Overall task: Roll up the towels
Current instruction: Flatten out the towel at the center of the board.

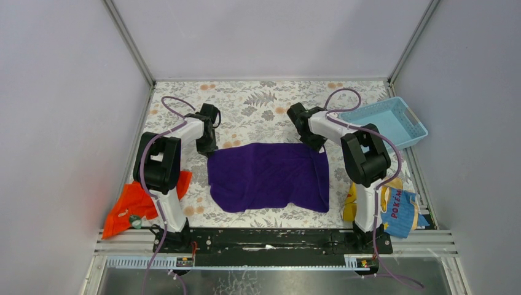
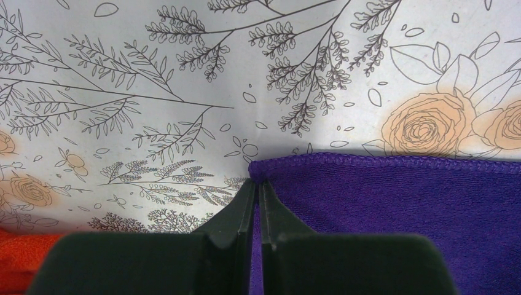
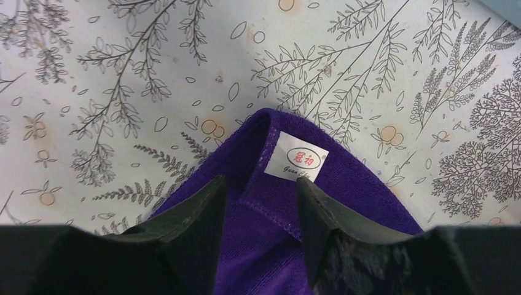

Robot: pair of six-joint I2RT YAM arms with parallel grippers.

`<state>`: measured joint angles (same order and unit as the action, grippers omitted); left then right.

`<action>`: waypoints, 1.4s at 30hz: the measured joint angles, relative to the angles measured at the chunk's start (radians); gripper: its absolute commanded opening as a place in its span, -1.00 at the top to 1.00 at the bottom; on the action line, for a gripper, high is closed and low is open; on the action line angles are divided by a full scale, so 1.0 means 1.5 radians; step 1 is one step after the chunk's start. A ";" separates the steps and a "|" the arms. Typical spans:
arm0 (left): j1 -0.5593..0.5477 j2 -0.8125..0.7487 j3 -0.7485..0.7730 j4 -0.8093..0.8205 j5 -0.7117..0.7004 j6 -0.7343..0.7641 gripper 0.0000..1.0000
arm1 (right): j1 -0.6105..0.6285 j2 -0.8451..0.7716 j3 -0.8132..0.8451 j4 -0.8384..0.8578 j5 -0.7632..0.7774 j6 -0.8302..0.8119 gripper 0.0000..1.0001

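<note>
Purple cloth fills the middle of the floral table cover (image 1: pixel 246 101): the purple towel (image 1: pixel 267 175) lies spread flat as a wide rectangle between the 2 arms, unrolled, with its near edge a little wavy.

At its far-left corner we see the left gripper (image 2: pixel 258 182) with its 2 fingers pressed together. Their tips meet right on that corner, pinching the hem, and a thin line of purple shows in the slit between them.

At the far-right corner the right gripper (image 3: pixel 262 184) stands with its jaws partly apart, 1 finger on either side of the cloth. The corner rises in a soft peak between them, and a white label (image 3: pixel 301 157) with red lettering is sewn near its tip. We see no clamp on the cloth here, as each finger keeps a little off the ridge of fabric.

Well apart from all this, the orange-red towel (image 1: pixel 126 209) lies crumpled at the near left edge of the table, beside the left arm's base. A yellow-and-blue printed cloth (image 1: pixel 399 212) sits bunched at the near right by the right arm's base. A light blue basket (image 1: pixel 393 123) rests at the far right, tilted against the wall.
</note>
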<state>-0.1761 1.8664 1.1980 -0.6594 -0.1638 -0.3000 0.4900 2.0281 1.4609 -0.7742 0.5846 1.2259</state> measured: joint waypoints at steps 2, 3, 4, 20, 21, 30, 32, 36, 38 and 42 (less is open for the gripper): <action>0.000 0.000 0.000 0.000 0.000 0.000 1.00 | 0.000 0.011 0.004 -0.006 0.000 0.010 0.02; 0.000 0.000 0.000 0.000 0.000 0.000 1.00 | 0.000 0.016 0.005 -0.008 0.000 0.014 0.06; 0.000 0.000 0.000 0.000 0.000 0.000 1.00 | 0.000 0.018 0.006 -0.010 0.000 0.017 0.11; -0.001 0.001 0.000 0.000 -0.002 0.001 1.00 | 0.000 0.017 0.016 -0.038 0.043 -0.027 1.00; -0.001 0.001 0.000 0.000 -0.002 0.001 1.00 | -0.001 0.013 0.015 -0.038 0.051 -0.053 1.00; -0.003 -0.007 -0.007 0.000 -0.033 0.002 1.00 | -0.003 -0.101 -0.047 -0.002 0.141 -0.307 1.00; 0.001 -0.022 -0.017 -0.001 -0.056 0.002 1.00 | -0.004 -0.134 -0.061 0.017 0.167 -0.382 1.00; 0.019 -0.089 -0.024 -0.004 -0.089 0.002 1.00 | -0.004 -0.183 -0.069 0.058 0.218 -0.513 1.00; 0.025 -0.146 -0.024 -0.003 -0.108 0.001 1.00 | -0.004 -0.206 -0.069 0.084 0.234 -0.573 1.00; 0.026 -0.260 -0.006 -0.003 -0.140 -0.001 1.00 | -0.004 -0.270 -0.070 0.130 0.239 -0.678 1.00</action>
<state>-0.1368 1.4761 1.1893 -0.6632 -0.3740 -0.3012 0.4843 1.6238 1.3556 -0.5793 0.9432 0.2096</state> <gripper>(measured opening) 0.010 0.020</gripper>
